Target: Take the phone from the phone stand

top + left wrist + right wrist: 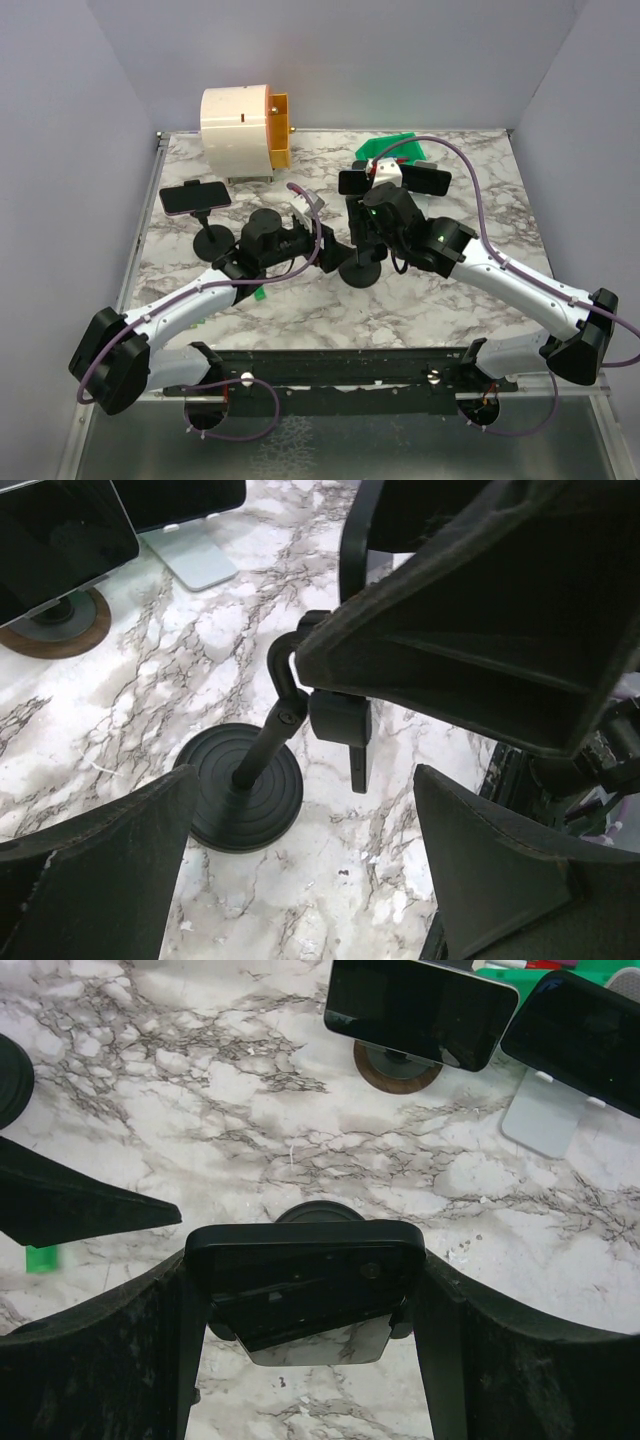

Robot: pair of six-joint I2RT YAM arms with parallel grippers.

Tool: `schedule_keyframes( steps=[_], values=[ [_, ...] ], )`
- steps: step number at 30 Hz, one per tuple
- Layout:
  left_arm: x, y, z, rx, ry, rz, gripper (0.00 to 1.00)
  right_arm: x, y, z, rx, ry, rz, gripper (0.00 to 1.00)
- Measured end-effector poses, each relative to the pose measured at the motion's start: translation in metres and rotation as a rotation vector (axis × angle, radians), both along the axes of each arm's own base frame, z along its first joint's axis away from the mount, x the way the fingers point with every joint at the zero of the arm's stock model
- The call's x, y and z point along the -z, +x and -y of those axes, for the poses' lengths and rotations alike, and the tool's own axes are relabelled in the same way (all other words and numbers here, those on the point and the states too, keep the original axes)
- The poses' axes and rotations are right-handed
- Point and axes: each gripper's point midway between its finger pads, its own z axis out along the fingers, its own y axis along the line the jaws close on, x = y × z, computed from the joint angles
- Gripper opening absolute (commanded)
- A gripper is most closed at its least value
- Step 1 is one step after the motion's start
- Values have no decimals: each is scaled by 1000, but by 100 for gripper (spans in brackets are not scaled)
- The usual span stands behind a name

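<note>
Phone (305, 1270) — snug between right jaws

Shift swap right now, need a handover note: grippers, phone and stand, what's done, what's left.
Left gripper: open, with the phone stand ahead between its fingers; no contact visible.
Right gripper: shut on the long sides of the phone.
The phone is still in the stand's clamp, above the round base.
Done: grasp on the phone.
Left: pull the phone clear of the clamp. The left gripper probably needs to steady the stand first.
</note>
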Motion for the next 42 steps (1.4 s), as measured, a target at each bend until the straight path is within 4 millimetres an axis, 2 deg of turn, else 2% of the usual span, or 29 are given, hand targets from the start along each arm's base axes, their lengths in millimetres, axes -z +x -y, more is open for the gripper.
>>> schedule_keyframes(
  steps=[3, 10, 27, 36, 42],
  values=[
    [2, 5, 1, -18, 3, -10, 87, 0, 0, 0, 2, 3, -1, 52],
    [-13, 15, 7, -36, -27, 9, 82, 0, 0, 0, 3, 6, -1, 52],
    [-8, 21, 11, -47, -33, -20, 67, 2, 1, -3, 18, 31, -10, 52],
    [-9, 22, 13, -63, -42, -25, 54, 3, 2, -5, 46, 76, -17, 52],
    [-10, 20, 16, -66, -45, -19, 38, 2, 2, -5, 54, 83, -16, 51]
  ],
)
